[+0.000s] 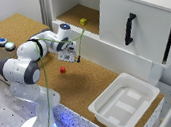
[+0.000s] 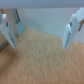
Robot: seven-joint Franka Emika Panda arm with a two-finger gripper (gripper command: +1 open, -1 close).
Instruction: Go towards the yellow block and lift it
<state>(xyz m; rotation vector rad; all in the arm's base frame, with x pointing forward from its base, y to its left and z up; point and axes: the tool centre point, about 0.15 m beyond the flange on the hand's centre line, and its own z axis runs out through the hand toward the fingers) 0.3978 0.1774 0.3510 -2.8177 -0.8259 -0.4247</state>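
Observation:
The yellow block (image 1: 83,21) is a tiny yellow-green cube on the cork floor of the open cabinet shelf (image 1: 74,14), at the back of the exterior view. My gripper (image 1: 74,58) hangs well above the cork table in front of the shelf's white front wall, below the block and a little toward the exterior view's left. In the wrist view my gripper (image 2: 41,32) is open, its two fingers (image 2: 9,32) wide apart with only cork and a white wall between them. That view does not show the block.
A small red cube (image 1: 62,70) lies on the cork table just in front of the gripper. The cabinet door (image 1: 136,24) with a black handle (image 1: 129,29) stands at the exterior view's right. A white tray (image 1: 139,89) sits front right. A button box (image 1: 2,41) is at left.

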